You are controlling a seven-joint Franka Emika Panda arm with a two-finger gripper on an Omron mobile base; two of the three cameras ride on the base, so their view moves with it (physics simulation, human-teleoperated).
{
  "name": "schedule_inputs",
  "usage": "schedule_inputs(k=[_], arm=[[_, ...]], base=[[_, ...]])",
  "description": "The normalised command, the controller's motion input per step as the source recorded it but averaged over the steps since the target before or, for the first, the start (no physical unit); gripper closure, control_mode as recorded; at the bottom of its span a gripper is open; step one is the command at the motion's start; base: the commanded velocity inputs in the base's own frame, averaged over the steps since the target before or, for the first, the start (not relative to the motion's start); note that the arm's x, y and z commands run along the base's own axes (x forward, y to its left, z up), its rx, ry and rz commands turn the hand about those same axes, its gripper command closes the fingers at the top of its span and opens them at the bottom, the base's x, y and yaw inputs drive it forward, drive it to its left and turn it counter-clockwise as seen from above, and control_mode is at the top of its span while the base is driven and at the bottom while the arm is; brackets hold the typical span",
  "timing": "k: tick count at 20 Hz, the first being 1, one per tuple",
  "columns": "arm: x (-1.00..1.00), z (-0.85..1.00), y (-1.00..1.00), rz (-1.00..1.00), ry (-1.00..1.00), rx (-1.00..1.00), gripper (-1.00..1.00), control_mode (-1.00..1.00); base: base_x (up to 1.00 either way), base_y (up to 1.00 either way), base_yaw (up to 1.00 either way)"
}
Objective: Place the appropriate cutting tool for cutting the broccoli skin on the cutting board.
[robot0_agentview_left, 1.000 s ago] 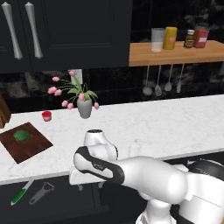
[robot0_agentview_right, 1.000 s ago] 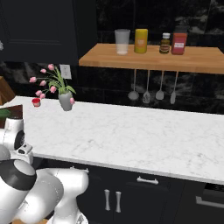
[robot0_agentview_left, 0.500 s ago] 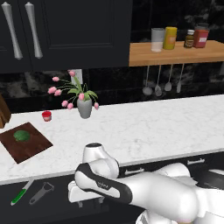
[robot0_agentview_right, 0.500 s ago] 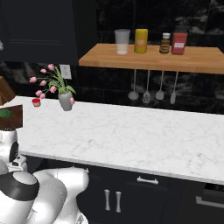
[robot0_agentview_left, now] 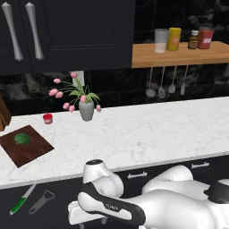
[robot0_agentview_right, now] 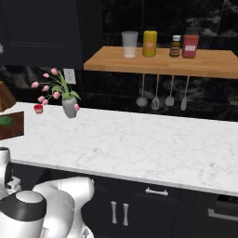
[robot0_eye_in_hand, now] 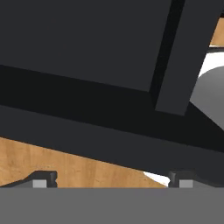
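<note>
The cutting tool (robot0_agentview_left: 21,200), a slim knife with a green handle, lies on a dark surface below the counter's front edge, at the far lower left. The cutting board (robot0_agentview_left: 31,150) rests on the white counter above it, with the broccoli (robot0_agentview_left: 22,138) on top. The board (robot0_agentview_right: 13,126) and the broccoli (robot0_agentview_right: 4,121) also sit at the left edge of the right base view. My gripper (robot0_agentview_left: 88,219) hangs low in front of the cabinets, to the right of the knife and apart from it. Its fingertips (robot0_eye_in_hand: 44,178) stand wide apart, open and empty.
A grey peeler (robot0_agentview_left: 41,202) lies right beside the knife. A red cup (robot0_agentview_left: 47,118) and a vase of pink flowers (robot0_agentview_left: 86,110) stand behind the board. A wooden shelf (robot0_agentview_left: 179,54) with jars hangs above the right of the counter. A knife block (robot0_agentview_right: 4,95) stands at the far left.
The arm has folded downward, and the hand has dropped from counter-edge height to below the counter front. The jaws have stayed open.
</note>
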Motion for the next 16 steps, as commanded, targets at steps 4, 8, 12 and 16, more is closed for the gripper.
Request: schedule_inputs(k=[4,8,12,16], arm=[[-0.55,-0.1,0.08,0.01,0.0,0.02,-1.0,-1.0],[-0.76,-0.12,0.01,0.0,0.03,0.04,-1.0,-1.0],[-1.0,-0.41,0.0,0.0,0.05,0.16,-1.0,-1.0],[-0.84,-0.08,0.0,0.0,-0.01,0.12,-1.0,-1.0]], base=[[0.0,0.0,0.0],[0.0,0.0,0.0],[0.0,0.0,0.0],[0.0,0.0,0.0]])
